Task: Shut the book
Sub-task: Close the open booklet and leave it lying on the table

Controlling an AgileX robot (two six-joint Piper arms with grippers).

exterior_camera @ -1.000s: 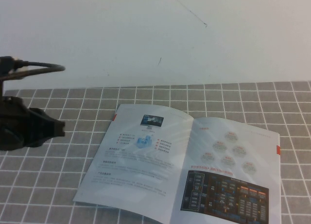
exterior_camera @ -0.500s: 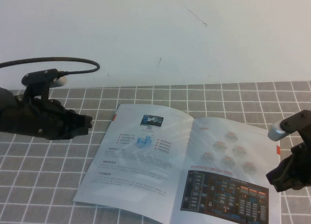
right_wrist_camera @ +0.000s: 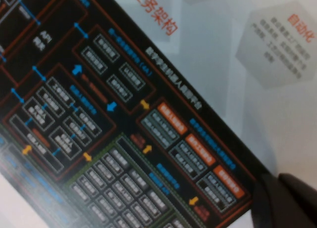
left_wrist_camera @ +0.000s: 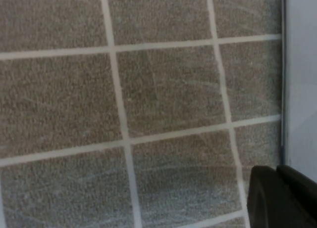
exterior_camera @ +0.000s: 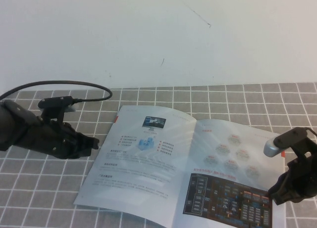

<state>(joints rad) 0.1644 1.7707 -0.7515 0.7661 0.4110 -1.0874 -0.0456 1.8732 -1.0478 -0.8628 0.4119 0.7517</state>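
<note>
High view puts our left end effector [exterior_camera: 94, 143] low over the counter [exterior_camera: 44, 188], just beside the left edge of the book [exterior_camera: 158, 159]. We cannot tell whether it is apart or together. Our right end effector [exterior_camera: 274, 198] hangs over the right page's near corner, its state equally unclear. Both have closed in since half a second ago, and a second ago the right arm was absent. The book lies open, flat and unmoved, so we judge closing has not begun.
</note>
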